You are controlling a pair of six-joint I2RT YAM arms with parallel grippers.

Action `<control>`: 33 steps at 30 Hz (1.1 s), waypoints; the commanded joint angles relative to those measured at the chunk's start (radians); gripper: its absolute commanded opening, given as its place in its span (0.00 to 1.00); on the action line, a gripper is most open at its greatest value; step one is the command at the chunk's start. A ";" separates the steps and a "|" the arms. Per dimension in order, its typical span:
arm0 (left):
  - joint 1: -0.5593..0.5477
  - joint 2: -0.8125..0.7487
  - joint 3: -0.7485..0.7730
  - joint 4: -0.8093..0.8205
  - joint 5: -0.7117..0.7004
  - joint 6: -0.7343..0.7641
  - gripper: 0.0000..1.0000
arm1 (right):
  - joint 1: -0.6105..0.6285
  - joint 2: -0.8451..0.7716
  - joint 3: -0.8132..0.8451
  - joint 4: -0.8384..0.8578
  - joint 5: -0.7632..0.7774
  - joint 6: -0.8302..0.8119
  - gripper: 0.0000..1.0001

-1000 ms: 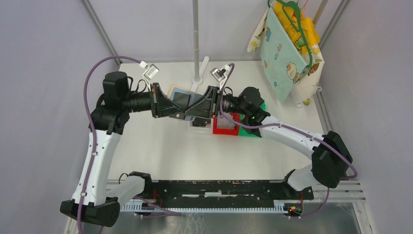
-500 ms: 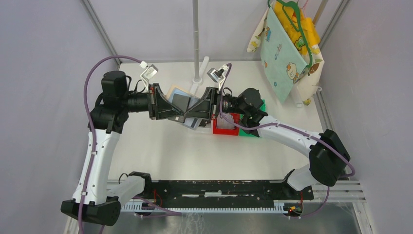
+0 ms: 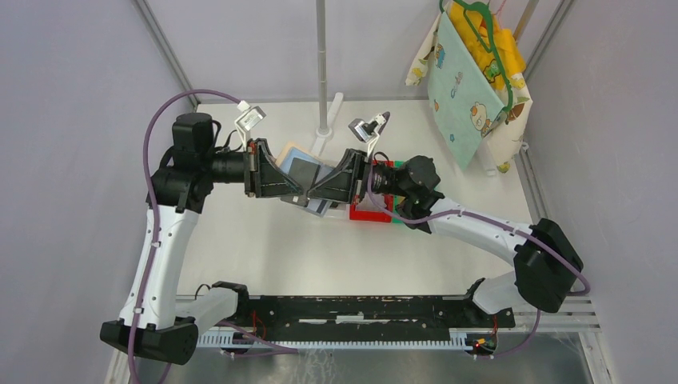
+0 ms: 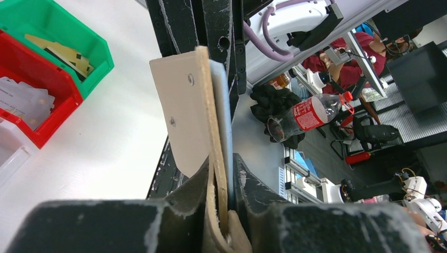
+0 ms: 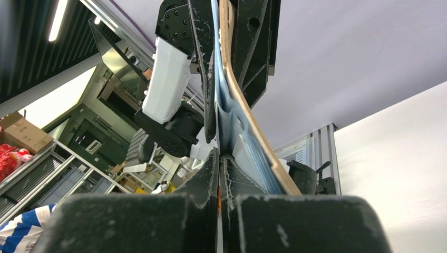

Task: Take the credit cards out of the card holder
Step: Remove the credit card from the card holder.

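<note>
Card holder [image 4: 184, 110] aloft — in L pincer [image 4: 221, 176]; R pincer [image 5: 220, 161] closed.

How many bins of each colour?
Green bin: 1
Red bin: 1
White bin: 1
Total: 3
</note>
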 commanded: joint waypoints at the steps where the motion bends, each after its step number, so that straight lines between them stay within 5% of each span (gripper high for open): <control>1: -0.008 -0.010 0.065 -0.007 0.073 0.022 0.18 | -0.005 -0.065 -0.027 0.048 0.020 -0.042 0.00; 10: -0.008 -0.009 0.075 -0.009 0.040 0.022 0.09 | -0.006 -0.102 -0.045 -0.010 0.016 -0.090 0.01; 13: -0.008 -0.014 0.076 -0.012 0.036 0.023 0.09 | -0.005 -0.105 -0.045 -0.020 0.020 -0.093 0.24; 18: -0.008 -0.022 0.070 -0.015 0.019 0.031 0.09 | -0.005 -0.070 0.018 -0.015 0.025 -0.078 0.33; 21: -0.008 -0.022 0.073 -0.023 0.015 0.037 0.09 | -0.007 -0.041 0.056 0.005 0.013 -0.055 0.32; 27: -0.008 -0.018 0.079 -0.055 0.006 0.068 0.09 | -0.007 -0.049 0.042 0.029 0.002 -0.044 0.01; 33: -0.009 -0.014 0.081 -0.063 -0.007 0.077 0.09 | -0.021 -0.114 -0.053 0.030 0.000 -0.061 0.00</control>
